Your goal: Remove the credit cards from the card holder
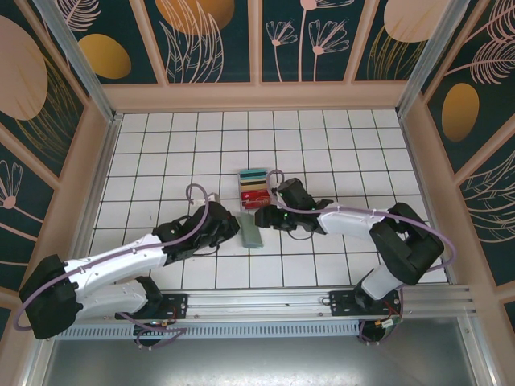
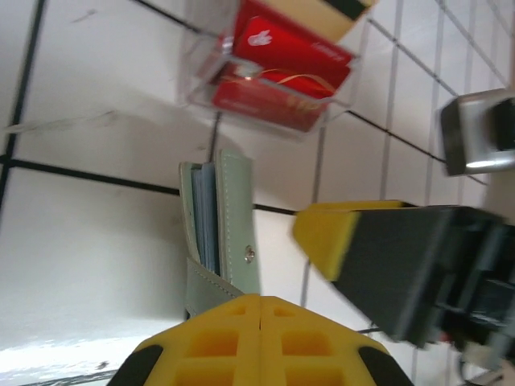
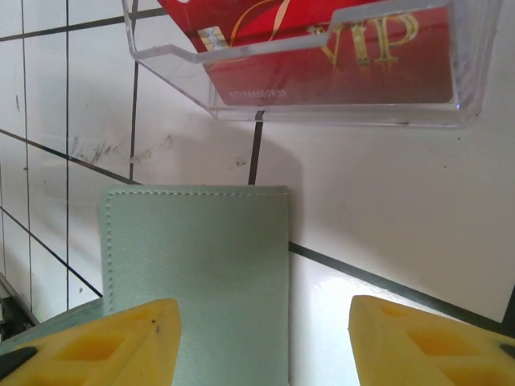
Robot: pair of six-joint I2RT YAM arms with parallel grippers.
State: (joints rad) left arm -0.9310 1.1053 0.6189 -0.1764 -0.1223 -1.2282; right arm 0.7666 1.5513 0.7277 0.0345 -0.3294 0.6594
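Observation:
The grey-green card holder lies on the tiled table just below a clear tray. In the left wrist view the card holder stands partly open, with light-blue layers between its covers. My left gripper is shut, and a flap of the holder runs in under its tips. In the top view the left gripper sits at the holder's left edge. My right gripper hangs open over the holder's flat cover, with nothing between its fingers. Red credit cards lie in the tray.
The tray holds a teal, tan and red stack and sits one tile beyond the holder. The right gripper hovers at the holder's right edge, close to the left arm. Open white tiles spread to the left, right and back, up to the enclosure walls.

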